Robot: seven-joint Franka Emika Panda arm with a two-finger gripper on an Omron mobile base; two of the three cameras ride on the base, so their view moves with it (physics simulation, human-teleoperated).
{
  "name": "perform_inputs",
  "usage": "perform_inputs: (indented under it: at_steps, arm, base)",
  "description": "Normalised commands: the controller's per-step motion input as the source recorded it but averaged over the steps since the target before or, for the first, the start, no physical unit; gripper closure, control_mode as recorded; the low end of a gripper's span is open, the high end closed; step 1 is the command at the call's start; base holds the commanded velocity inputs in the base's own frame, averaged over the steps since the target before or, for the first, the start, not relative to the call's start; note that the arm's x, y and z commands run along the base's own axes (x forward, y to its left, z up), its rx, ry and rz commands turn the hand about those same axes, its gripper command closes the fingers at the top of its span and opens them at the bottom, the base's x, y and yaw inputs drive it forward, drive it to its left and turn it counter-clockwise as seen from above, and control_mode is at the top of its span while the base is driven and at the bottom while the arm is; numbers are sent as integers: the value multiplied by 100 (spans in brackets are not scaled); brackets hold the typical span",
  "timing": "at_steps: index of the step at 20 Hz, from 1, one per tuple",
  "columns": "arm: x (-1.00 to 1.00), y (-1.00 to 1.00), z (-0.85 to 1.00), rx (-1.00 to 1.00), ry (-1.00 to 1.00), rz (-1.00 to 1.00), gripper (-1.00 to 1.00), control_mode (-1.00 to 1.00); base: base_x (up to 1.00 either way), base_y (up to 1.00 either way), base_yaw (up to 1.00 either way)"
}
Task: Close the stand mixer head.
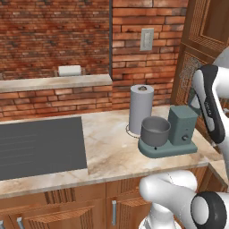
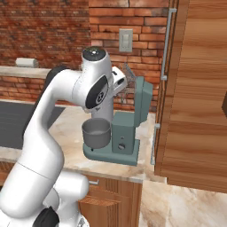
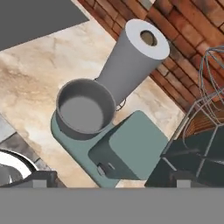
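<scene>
A: Gripper (image 2: 126, 84)?
B: Jaw spread cannot be told; positioned at the raised stand mixer head (image 2: 143, 103), whisk (image 3: 209, 94) just beside it.
A: Below?
B: Grey bowl (image 3: 83, 109), teal column (image 3: 131, 151); pale roll (image 3: 131, 59) listed beyond the bowl.

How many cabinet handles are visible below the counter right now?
3, maybe more hidden. In the left base view, two sit at the bottom left and one near the middle. The arm blocks the cabinets further right.
</scene>
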Motion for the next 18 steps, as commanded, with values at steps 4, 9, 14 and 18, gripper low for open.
perform_inputs:
  at_steps: [4, 9, 14, 18]
  arm:
    - [0, -21, 30, -42, -18, 10, -100, -100]
    - [9, -67, 22, -23, -7, 7, -100, -100]
    - [34, -76, 8, 0, 0, 6, -100, -100]
    - [62, -55, 1, -7, 1, 10, -100, -100]
  base:
    - [0, 0, 0]
    - [0, 0, 0]
    - [0, 0, 0]
    - [0, 0, 0]
